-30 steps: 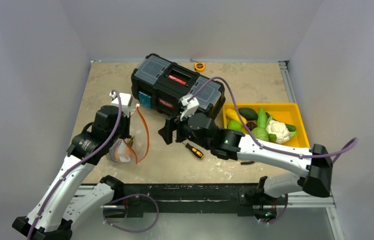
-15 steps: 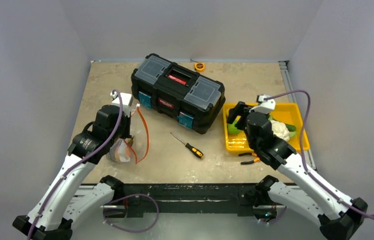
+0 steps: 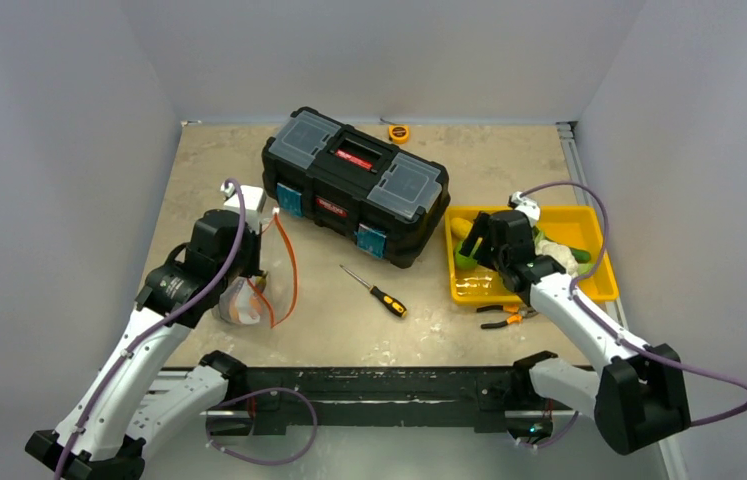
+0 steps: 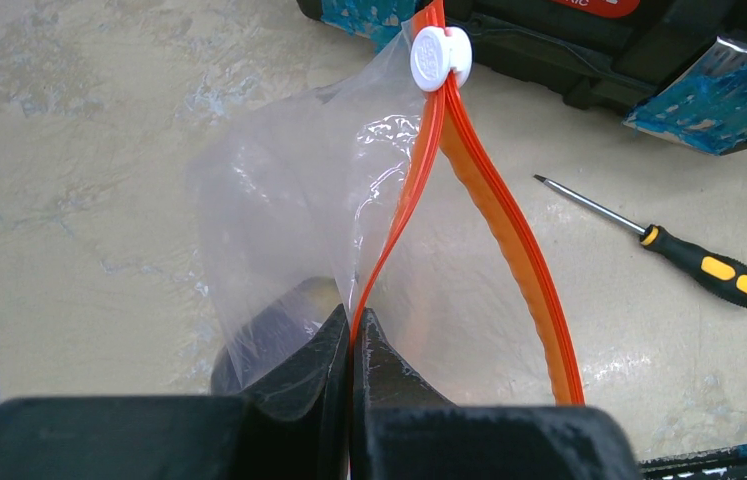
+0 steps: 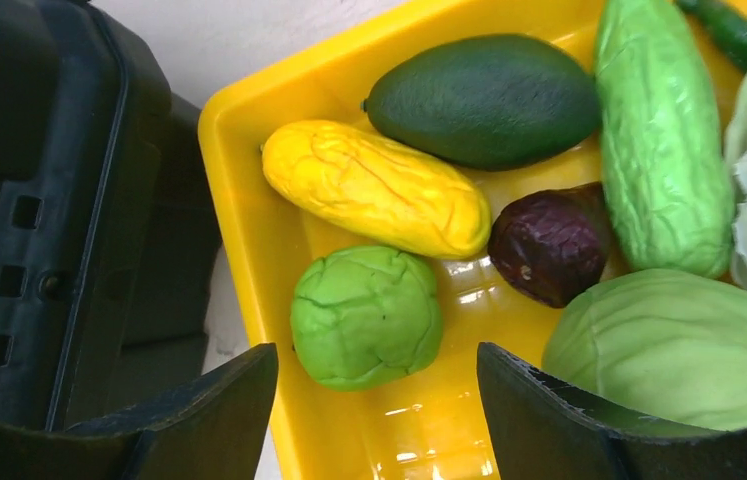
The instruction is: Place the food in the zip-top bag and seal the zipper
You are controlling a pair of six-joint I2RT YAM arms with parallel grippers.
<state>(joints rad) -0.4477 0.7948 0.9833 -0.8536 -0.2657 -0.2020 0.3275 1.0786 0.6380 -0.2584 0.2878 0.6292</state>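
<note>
Left fingers (image 4: 314, 365) pinch the orange-red zipper strip (image 4: 509, 255) of the clear crinkly plastic bag (image 4: 289, 220), holding its mouth open. Right fingers (image 5: 209, 410), spread, straddle a round green vegetable (image 5: 367, 315) in the yellow plastic tray (image 5: 249, 160), likely for pickup.

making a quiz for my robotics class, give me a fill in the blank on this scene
The left gripper is ____ on the orange-red zipper strip of the clear plastic bag.
The right gripper hangs open over the ____ plastic tray of food.
The black-and-orange-handled screwdriver lies near the ____ plastic toolbox.
Missing: shut; yellow; black.
</note>
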